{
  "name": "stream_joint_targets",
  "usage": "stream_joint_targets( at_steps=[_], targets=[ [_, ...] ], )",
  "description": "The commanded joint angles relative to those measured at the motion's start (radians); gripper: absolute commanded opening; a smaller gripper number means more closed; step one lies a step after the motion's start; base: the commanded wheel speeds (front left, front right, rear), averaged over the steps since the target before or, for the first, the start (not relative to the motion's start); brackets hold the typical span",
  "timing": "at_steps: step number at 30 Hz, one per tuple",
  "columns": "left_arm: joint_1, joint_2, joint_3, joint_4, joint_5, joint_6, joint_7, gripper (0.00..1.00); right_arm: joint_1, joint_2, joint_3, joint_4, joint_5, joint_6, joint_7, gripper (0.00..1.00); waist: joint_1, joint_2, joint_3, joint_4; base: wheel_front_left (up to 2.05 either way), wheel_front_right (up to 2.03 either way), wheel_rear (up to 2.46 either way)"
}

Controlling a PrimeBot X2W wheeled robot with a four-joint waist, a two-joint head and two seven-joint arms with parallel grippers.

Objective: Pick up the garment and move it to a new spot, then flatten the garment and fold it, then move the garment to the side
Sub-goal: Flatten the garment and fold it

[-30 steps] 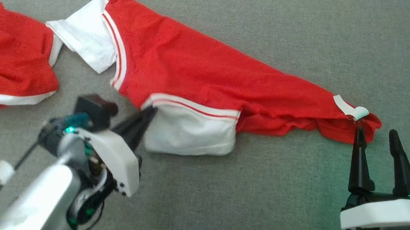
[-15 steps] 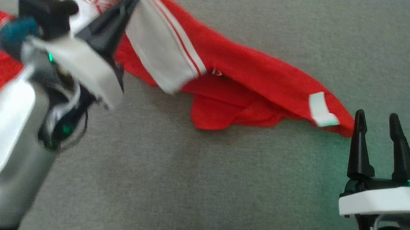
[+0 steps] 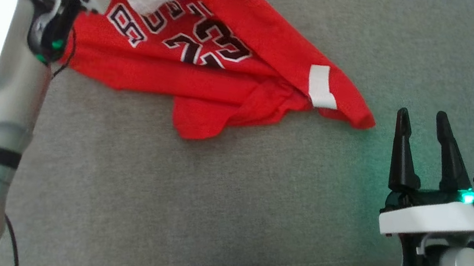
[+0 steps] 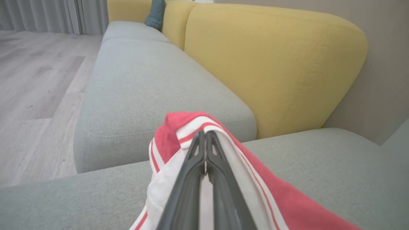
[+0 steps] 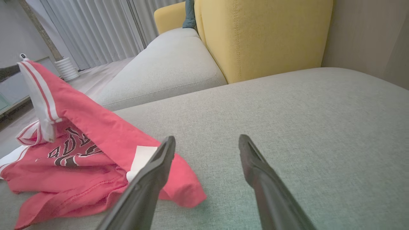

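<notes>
found left gripper [image 4: 204, 135] pinched shut on the white striped hem of the garment [image 3: 210, 65], raised off the grey cushion [image 3: 204, 205], apparently to carry the cloth to a new spot. noted the red body trailing on the cushion; right gripper [image 3: 421, 114] spread, empty, just beside its corner, likely awaiting a second hold.

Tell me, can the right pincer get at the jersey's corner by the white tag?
Probably yes: the right pincer stands open, and that jersey corner lies on bare sofa cushion just beside it, nothing between.
</notes>
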Motion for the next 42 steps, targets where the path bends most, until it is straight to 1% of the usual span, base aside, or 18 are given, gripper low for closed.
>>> stream_joint_targets(
  at_steps=[1, 2, 3, 4, 6, 10, 12, 14, 15, 17, 21, 25, 29, 34, 42],
  targets=[
    [-0.055, 0.024, 0.028, 0.024, 0.008, -0.005, -0.025, 0.0, -0.023, -0.004, 0.029, -0.027, 0.01, -0.001, -0.014, 1.0, -0.0001, 0.0, 0.022, -0.024, 0.0, 0.0, 0.0],
    [-0.068, 0.019, 0.027, 0.066, 0.006, -0.007, -0.041, 0.25, -0.024, -0.004, 0.032, -0.025, 0.011, -0.001, -0.016, 1.0, -0.0001, 0.0, 0.024, -0.028, 0.0, 0.0, 0.0],
    [-0.081, 0.012, 0.026, 0.103, 0.005, -0.01, -0.065, 0.9, -0.025, -0.004, 0.032, -0.023, 0.011, -0.001, -0.018, 1.0, -0.0001, 0.0, 0.025, -0.029, 0.0, 0.0, 0.0],
    [-0.09, 0.004, 0.024, 0.137, 0.004, -0.012, -0.082, 1.0, -0.026, -0.004, 0.032, -0.022, 0.011, -0.001, -0.02, 1.0, -0.0001, 0.0, 0.028, -0.03, 0.0, 0.0, 0.0],
    [-0.107, -0.011, 0.015, 0.191, 0.003, -0.017, -0.116, 1.0, -0.028, -0.004, 0.028, -0.023, 0.01, -0.001, -0.022, 1.0, -0.0001, 0.0, 0.035, -0.026, 0.0, 0.0, 0.0],
    [-0.115, -0.024, 0.001, 0.245, 0.014, -0.021, -0.156, 1.0, -0.032, -0.004, 0.021, -0.024, 0.003, -0.001, -0.02, 1.0, -0.0001, 0.0, 0.036, -0.012, 0.0, 0.0, 0.0],
    [-0.108, -0.028, -0.004, 0.253, 0.03, -0.008, -0.176, 1.0, -0.035, -0.004, 0.017, -0.027, -0.004, -0.001, -0.018, 1.0, -0.0001, 0.0, 0.034, 0.001, 0.0, 0.0, 0.0],
    [-0.087, -0.027, -0.004, 0.236, 0.05, 0.014, -0.186, 1.0, -0.037, -0.004, 0.013, -0.032, -0.013, -0.001, -0.018, 1.0, -0.0001, 0.0, 0.029, 0.014, 0.0, 0.0, 0.0],
    [-0.073, -0.025, 0.0, 0.214, 0.059, 0.024, -0.188, 1.0, -0.038, -0.004, 0.009, -0.035, -0.018, -0.001, -0.018, 1.0, -0.0001, 0.0, 0.027, 0.022, 0.0, 0.0, 0.0],
    [-0.027, -0.016, 0.018, 0.128, 0.084, 0.056, -0.189, 1.0, -0.041, -0.004, 0.004, -0.039, -0.027, -0.001, -0.017, 1.0, -0.0001, 0.0, 0.021, 0.036, 0.0, 0.0, 0.0],
    [0.126, -0.011, 0.064, -0.059, 0.124, 0.103, -0.189, 1.0, -0.04, -0.004, -0.009, -0.046, -0.046, -0.001, -0.01, 1.0, -0.0001, 0.0, -0.004, 0.064, 0.0, 0.0, 0.0],
    [0.283, -0.008, 0.105, -0.21, 0.149, 0.125, -0.189, 1.0, -0.031, -0.004, -0.022, -0.056, -0.062, -0.001, 0.003, 1.0, -0.0001, 0.0, -0.031, 0.091, 0.0, 0.0, 0.0],
    [0.426, -0.011, 0.137, -0.327, 0.165, 0.144, -0.189, 1.0, -0.018, -0.004, -0.032, -0.065, -0.076, -0.001, 0.017, 1.0, -0.0001, 0.0, -0.057, 0.116, 0.0, 0.0, 0.0],
    [0.567, -0.022, 0.154, -0.412, 0.173, 0.151, -0.189, 1.0, 0.005, -0.004, -0.037, -0.074, -0.089, -0.001, 0.035, 1.0, -0.0001, 0.0, -0.088, 0.144, 0.0, 0.0, 0.0],
    [0.705, -0.038, 0.17, -0.488, 0.175, 0.163, -0.189, 1.0, 0.048, -0.004, -0.04, -0.08, -0.094, -0.001, 0.055, 1.0, -0.0001, 0.0, -0.142, 0.165, 0.0, 0.0, 0.0]
  ],
)
